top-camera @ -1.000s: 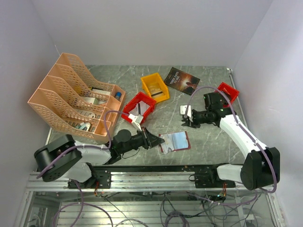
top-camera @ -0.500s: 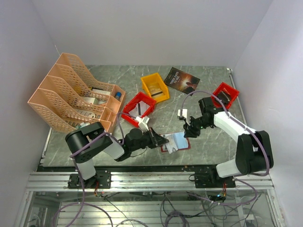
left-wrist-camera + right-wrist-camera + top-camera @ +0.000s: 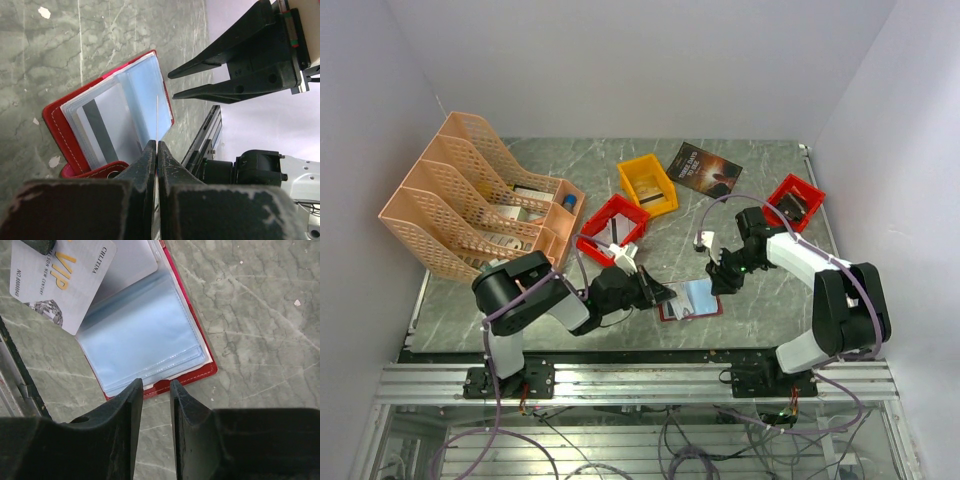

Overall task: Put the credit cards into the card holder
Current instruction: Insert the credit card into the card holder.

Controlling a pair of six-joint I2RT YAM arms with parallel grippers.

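Near the middle of the table's [image 3: 590, 160] near edge, the card holder [image 3: 692, 298] lies open with its pale pockets up. The left gripper [image 3: 658, 293] comes at it from the left. Its jaws are pinched tight on one credit card [image 3: 62, 282], a whitish one printed "VIP", which is held over the holder's left edge. A second card with a dark stripe [image 3: 97, 132] sits in one of the pockets. The right gripper [image 3: 718, 278] hangs over the holder's right edge with its jaws a narrow gap apart and nothing between them. Only these two grippers crowd the holder.

Toward the far edge there are two red bins. One [image 3: 613, 225] is just behind the left arm's wrist, the other [image 3: 796, 200] near the right edge. One yellow bin [image 3: 648, 185] stands between them, farther back. One dark booklet [image 3: 705, 168] lies by the far edge. One orange mesh file organiser [image 3: 470, 200] fills the far left corner, with several items in its trays too small to make out.
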